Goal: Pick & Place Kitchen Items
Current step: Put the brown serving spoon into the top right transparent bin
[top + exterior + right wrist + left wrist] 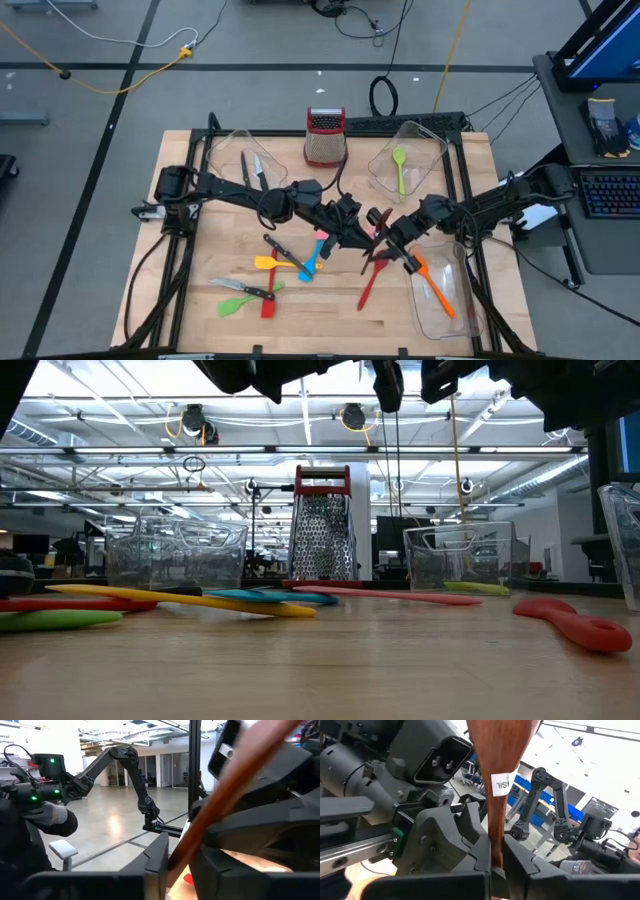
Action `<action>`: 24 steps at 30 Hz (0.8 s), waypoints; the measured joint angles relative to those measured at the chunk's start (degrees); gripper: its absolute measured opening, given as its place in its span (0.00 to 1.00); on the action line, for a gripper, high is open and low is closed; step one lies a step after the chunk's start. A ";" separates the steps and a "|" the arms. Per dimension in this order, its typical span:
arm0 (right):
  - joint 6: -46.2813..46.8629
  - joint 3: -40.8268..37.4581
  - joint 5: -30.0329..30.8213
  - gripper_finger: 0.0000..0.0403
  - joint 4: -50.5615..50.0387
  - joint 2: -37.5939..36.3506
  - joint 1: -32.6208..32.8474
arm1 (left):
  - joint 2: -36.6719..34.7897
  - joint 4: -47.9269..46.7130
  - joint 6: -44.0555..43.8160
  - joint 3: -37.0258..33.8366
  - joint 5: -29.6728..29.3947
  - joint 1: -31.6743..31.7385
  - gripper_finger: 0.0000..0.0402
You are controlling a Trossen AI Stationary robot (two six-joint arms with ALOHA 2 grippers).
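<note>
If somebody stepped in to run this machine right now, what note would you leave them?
Left end effector: shut on the brown wooden spoon, lifted over mid-table.
Right end effector: closing on the same spoon, apparently a hand-over.
Done: two knives in the back-left bin, green spatula in the back-right bin, orange spatula in the front-right bin.
Left: red spoon and the colourful utensils lying loose on the table.
</note>
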 joint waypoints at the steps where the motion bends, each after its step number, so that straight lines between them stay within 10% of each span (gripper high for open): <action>1: -0.20 0.00 -0.07 0.10 -0.12 0.02 -0.04 | 0.00 -0.14 0.26 0.00 -0.02 -0.04 0.04; 24: 4.76 0.06 5.15 0.04 -5.73 -2.46 -0.57 | -0.02 -7.26 0.22 0.00 6.25 3.42 0.15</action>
